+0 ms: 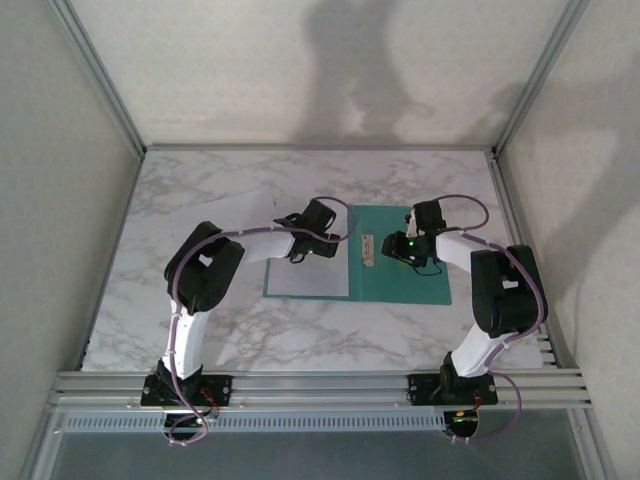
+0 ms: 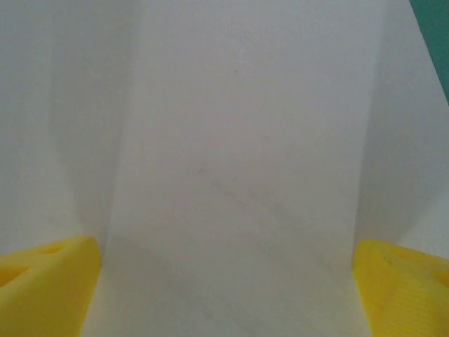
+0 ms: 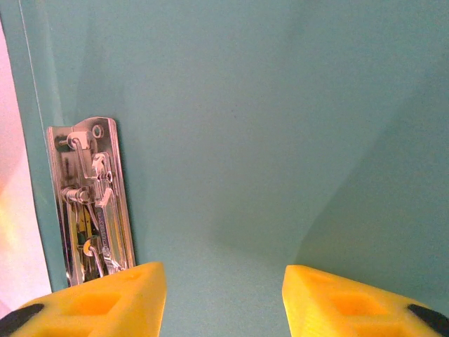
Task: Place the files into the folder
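The teal folder [image 1: 420,285] lies open and flat on the marble table. White files [image 1: 305,278] cover its left leaf. My left gripper [image 1: 335,238] hovers over the upper right part of the sheets. In the left wrist view its yellow fingertips stand wide apart, the gripper [image 2: 226,281] open over the files [image 2: 238,140], with a sliver of folder [image 2: 435,28] at the top right. My right gripper [image 1: 392,246] is over the right leaf beside the fastener [image 1: 367,248]. In the right wrist view it [image 3: 224,295] is open over bare teal folder [image 3: 245,105], with the metal fastener [image 3: 90,196] to its left.
The marble table [image 1: 200,190] is walled by a grey aluminium frame [image 1: 100,80] at the back and sides. A rail [image 1: 320,385] along the near edge carries both arm bases. More white sheets lie left of the folder, and bare marble in front of it.
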